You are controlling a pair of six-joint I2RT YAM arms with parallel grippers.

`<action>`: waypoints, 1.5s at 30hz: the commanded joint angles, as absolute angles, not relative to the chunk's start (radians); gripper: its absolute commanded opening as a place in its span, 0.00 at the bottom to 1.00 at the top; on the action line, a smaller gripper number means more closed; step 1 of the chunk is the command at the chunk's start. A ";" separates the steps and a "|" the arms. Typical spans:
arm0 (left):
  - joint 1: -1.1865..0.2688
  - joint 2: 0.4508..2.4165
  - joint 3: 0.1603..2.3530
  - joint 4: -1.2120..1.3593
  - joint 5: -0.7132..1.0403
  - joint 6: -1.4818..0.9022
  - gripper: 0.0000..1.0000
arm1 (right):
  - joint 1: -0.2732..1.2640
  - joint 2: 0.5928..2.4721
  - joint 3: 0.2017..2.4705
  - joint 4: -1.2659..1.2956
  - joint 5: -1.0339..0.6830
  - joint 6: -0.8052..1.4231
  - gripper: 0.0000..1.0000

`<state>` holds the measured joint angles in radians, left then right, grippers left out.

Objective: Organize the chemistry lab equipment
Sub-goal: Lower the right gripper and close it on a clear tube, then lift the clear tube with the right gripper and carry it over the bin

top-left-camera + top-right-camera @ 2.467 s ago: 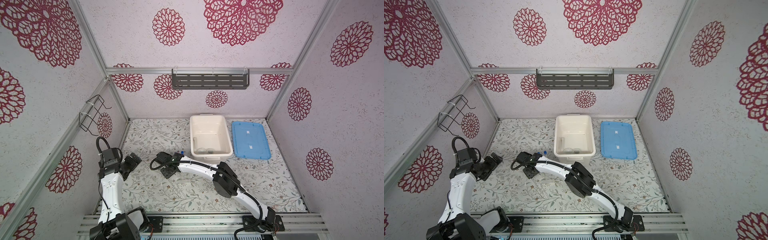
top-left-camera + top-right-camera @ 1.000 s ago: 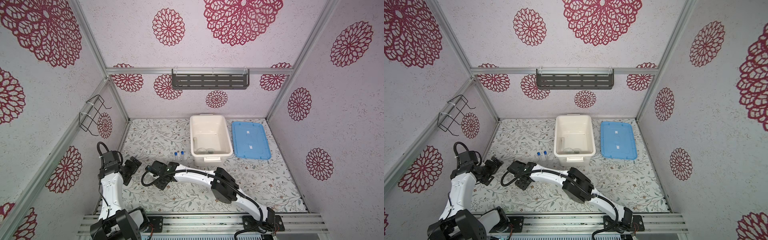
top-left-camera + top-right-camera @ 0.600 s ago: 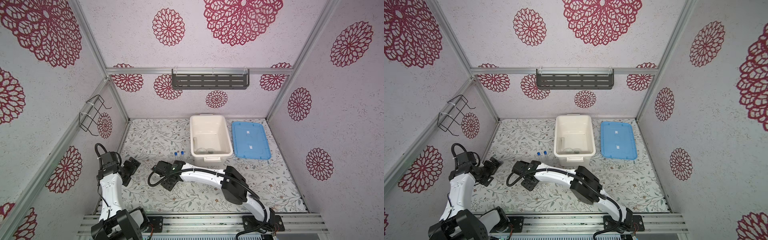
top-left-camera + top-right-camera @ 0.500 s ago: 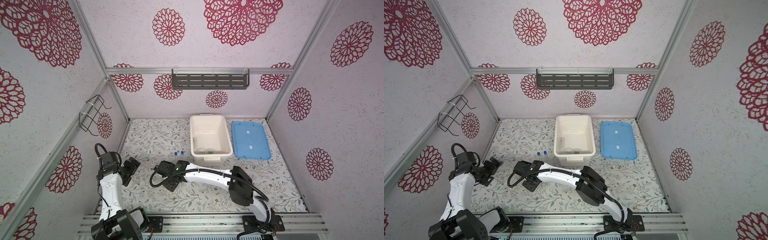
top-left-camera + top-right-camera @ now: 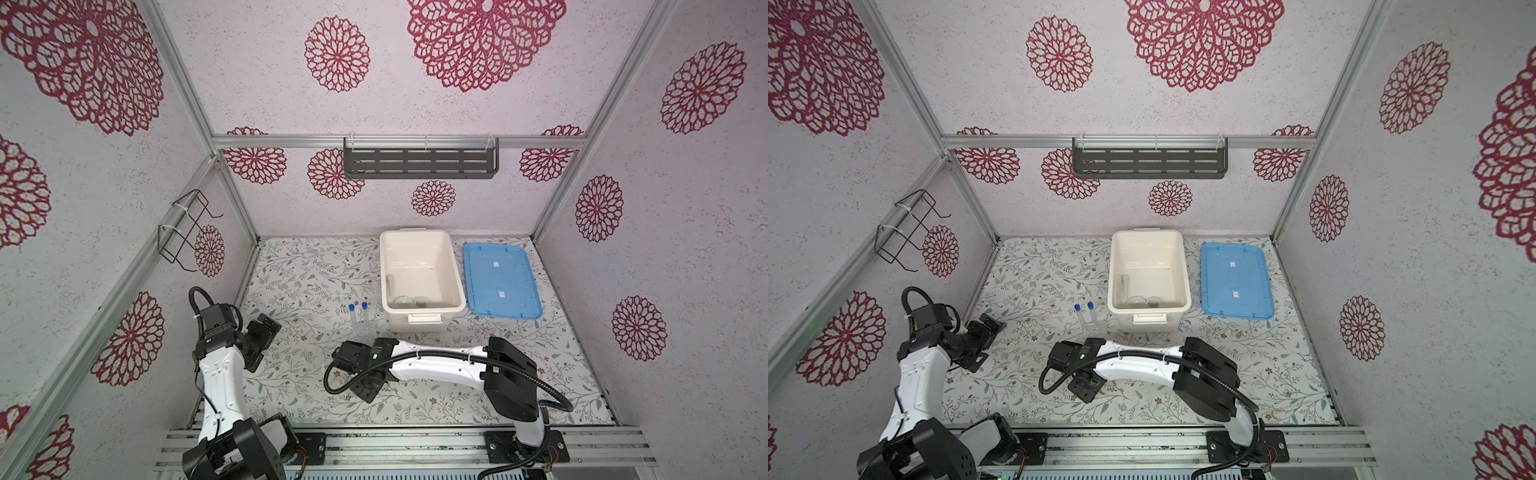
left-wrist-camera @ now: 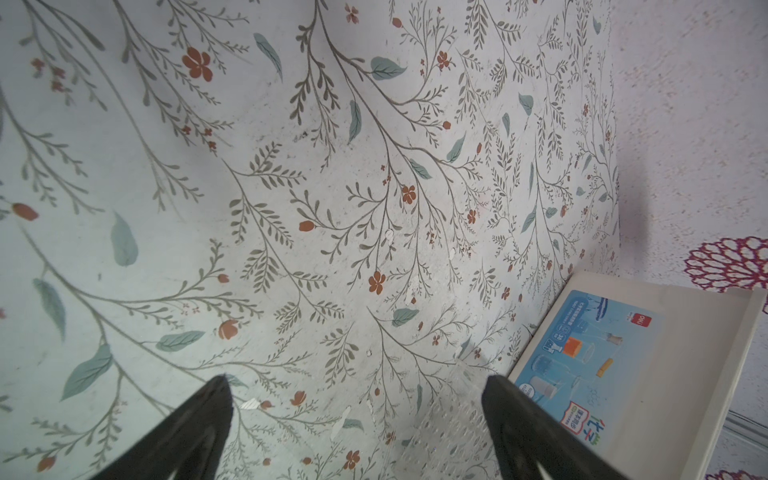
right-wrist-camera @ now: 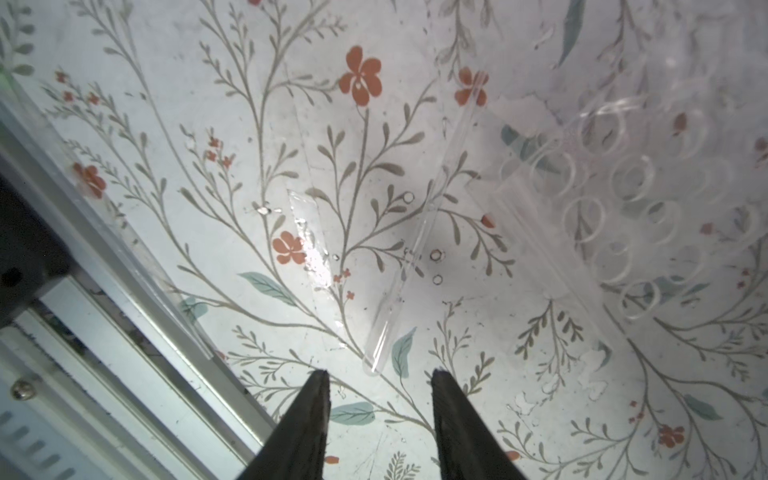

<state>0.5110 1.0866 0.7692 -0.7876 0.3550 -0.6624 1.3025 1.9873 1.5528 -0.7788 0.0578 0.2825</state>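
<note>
Floral table cover (image 5: 307,266) reads matt, and up close it's scuffed and speckled. The white tub (image 5: 456,274) on the far side is smooth plastic with a soft sheen, with a glossy printed label (image 6: 582,357) on its wall. To its right, the blue lid (image 5: 498,266) is smooth, slightly see-through plastic. The capped tubes (image 5: 353,320) are clear with opaque blue tops. A loose tube (image 7: 419,232) and the tube stand (image 7: 623,199) are both glass-clear and catching highlights. The walls (image 5: 685,249) are rough and grainy. The shelf (image 5: 419,163) is dark matt perforated metal, the frame rail (image 5: 399,142) bare silvery metal.
</note>
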 commanded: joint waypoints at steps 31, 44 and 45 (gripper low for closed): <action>0.519 1.092 0.773 -0.762 0.373 -0.684 0.98 | 1.273 2.047 1.510 -0.709 0.043 0.218 0.14; 0.521 1.083 0.787 -0.775 0.368 -0.682 0.98 | 1.275 1.943 1.655 -0.777 0.094 0.225 0.13; 0.521 1.083 0.788 -0.776 0.368 -0.681 0.98 | 1.274 1.940 1.692 -0.806 0.099 0.227 0.13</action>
